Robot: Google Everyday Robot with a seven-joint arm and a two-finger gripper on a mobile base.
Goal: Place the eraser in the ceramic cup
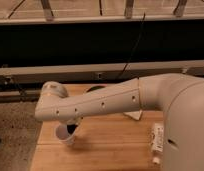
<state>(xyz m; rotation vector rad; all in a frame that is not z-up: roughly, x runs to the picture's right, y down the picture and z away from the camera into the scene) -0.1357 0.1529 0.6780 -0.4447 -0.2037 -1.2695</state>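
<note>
A white ceramic cup (64,135) stands upright on the wooden table (110,142) near its left edge. My gripper (75,125) hangs dark under the white arm (95,104), just right of and above the cup's rim, partly overlapping it. The arm hides most of the gripper. I cannot make out the eraser; it may be hidden by the arm or gripper.
A white rectangular packet (156,138) lies at the right of the table beside my body (187,130). A pale flat piece (135,115) lies behind it under the arm. A dark round object (95,90) sits at the table's far edge. A speckled floor (15,135) lies to the left.
</note>
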